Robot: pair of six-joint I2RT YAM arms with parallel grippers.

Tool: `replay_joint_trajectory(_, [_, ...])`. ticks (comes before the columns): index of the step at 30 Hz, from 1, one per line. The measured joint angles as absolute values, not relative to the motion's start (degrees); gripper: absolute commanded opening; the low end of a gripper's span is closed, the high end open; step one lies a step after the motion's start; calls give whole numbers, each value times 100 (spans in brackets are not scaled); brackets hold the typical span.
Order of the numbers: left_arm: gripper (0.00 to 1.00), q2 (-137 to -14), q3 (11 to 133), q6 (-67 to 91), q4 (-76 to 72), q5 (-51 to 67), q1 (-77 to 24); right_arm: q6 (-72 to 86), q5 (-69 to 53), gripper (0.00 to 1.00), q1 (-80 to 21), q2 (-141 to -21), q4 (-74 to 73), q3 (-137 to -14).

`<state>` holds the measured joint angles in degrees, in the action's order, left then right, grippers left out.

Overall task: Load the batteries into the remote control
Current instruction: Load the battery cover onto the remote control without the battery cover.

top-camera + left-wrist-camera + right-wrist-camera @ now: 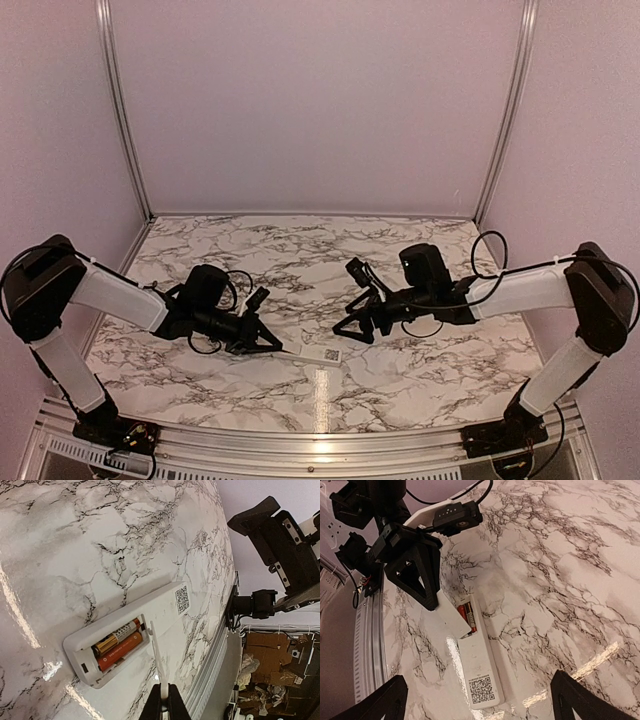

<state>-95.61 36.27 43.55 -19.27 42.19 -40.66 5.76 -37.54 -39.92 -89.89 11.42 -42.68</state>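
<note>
White plastic battery cover [155,655], pinched edge-on in the left pincer [164,702]. Right pincer [477,700] spread, hovering. Remote control [160,607] face-down on counter [75,540], batteries [117,645] seated in open bay. Advised: lower cover flat, align tabs, slide shut gently.

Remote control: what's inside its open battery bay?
Two batteries lie side by side in the remote control. Anything beneath them is covered; the white cover hides part of the bay.
</note>
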Motion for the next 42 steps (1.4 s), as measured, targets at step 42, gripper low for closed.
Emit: replay_joint_trajectory(42, [0,-9898,4248,3979,-1094,4654,-3900,-1210,-2895,81,-4849,-9369,733,-4821])
